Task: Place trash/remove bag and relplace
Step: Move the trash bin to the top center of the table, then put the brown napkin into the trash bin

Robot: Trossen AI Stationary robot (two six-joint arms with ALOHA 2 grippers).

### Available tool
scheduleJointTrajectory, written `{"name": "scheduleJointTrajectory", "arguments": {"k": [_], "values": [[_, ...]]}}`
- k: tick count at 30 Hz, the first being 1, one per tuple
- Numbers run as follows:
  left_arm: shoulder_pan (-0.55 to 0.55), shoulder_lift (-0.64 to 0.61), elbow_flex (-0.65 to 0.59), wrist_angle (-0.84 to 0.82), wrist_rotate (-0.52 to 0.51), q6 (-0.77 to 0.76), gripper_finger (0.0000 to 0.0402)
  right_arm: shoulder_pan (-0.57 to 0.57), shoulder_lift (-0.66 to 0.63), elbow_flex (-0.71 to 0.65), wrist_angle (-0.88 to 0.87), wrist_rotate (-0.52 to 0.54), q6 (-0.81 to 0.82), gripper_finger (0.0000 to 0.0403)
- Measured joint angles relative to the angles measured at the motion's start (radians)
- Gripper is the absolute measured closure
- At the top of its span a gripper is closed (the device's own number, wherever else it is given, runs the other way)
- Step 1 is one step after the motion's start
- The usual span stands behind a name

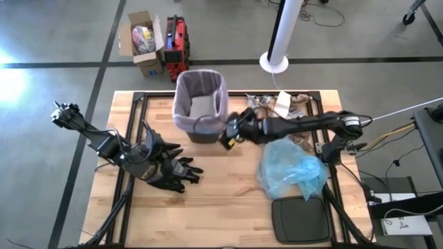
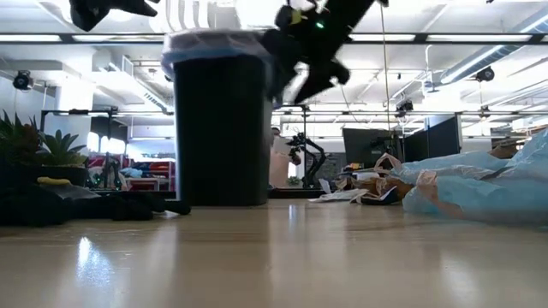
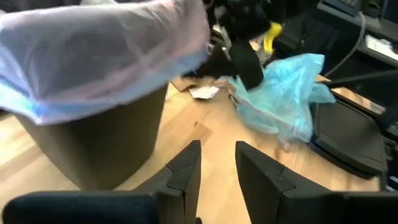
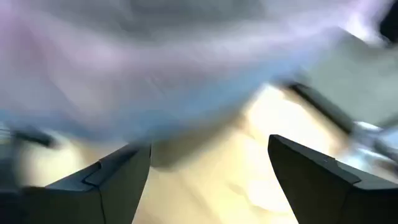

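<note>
High view: the bag (image 1: 185,104) lines the bin (image 1: 201,133), its rim folded over the top, with something flat and pale inside. The right pincer (image 1: 226,131) is level with the bin's side, just beside the rim, fingers wide and empty. Loose trash (image 1: 280,104) lies behind that arm, close to the pincer; a blue bag (image 1: 294,168) lies on the near side of it. The left pincer (image 1: 172,151) is raised above black gloves (image 1: 166,166), well clear of the bin, fingers narrow, nothing seen held. Judgement: some trash is in, much is left; bag removal and replacement not begun.

Low view: bin stands upright on the wooden bench (image 2: 274,257); right pincer hangs beside its top. Open-plan room with desks behind.

Left wrist view: narrow gap between fingers (image 3: 186,171); bin ahead.

Right wrist view: wide fingers (image 4: 118,171), bag rim just beyond them.
</note>
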Motion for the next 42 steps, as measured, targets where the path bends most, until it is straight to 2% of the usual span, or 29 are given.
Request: {"name": "scheduleJointTrajectory", "arguments": {"k": [6, 10, 13, 16, 19, 23, 28, 35, 42], "values": [[0.0, 0.052, -0.006, 0.001, -0.033, -0.065, 0.0325, -0.089, -0.167, -0.036, -0.24, 0.023, -0.127, 0.0094], [0.0, 0.118, -0.017, 0.004, -0.039, -0.096, 0.0322, -0.129, -0.337, -0.159, -0.24, -0.158, -0.215, 0.0094], [0.0, 0.178, -0.022, 0.009, -0.039, -0.135, 0.0316, -0.167, -0.455, -0.288, -0.251, -0.218, -0.047, 0.0094], [0.005, 0.235, -0.023, 0.064, -0.029, -0.177, 0.0309, -0.213, -0.559, -0.422, -0.258, -0.21, 0.258, 0.0094], [0.026, 0.287, -0.023, 0.169, -0.024, -0.156, 0.0304, -0.248, -0.614, -0.535, -0.215, -0.214, 0.51, 0.0094], [0.076, 0.343, -0.023, 0.282, 0.002, -0.094, 0.0301, -0.287, -0.59, -0.638, -0.105, -0.215, 0.621, 0.0095], [0.125, 0.364, -0.023, 0.409, 0.028, -0.079, 0.0309, -0.34, -0.469, -0.677, -0.059, -0.255, 0.709, 0.0113], [0.118, 0.341, -0.023, 0.387, 0.024, -0.063, 0.0327, -0.397, -0.307, -0.677, 0.081, -0.287, 0.728, 0.0164], [0.096, 0.307, -0.023, 0.285, 0.0, -0.15, 0.0339, -0.436, -0.19, -0.677, 0.192, -0.366, 0.717, 0.0248]]}}
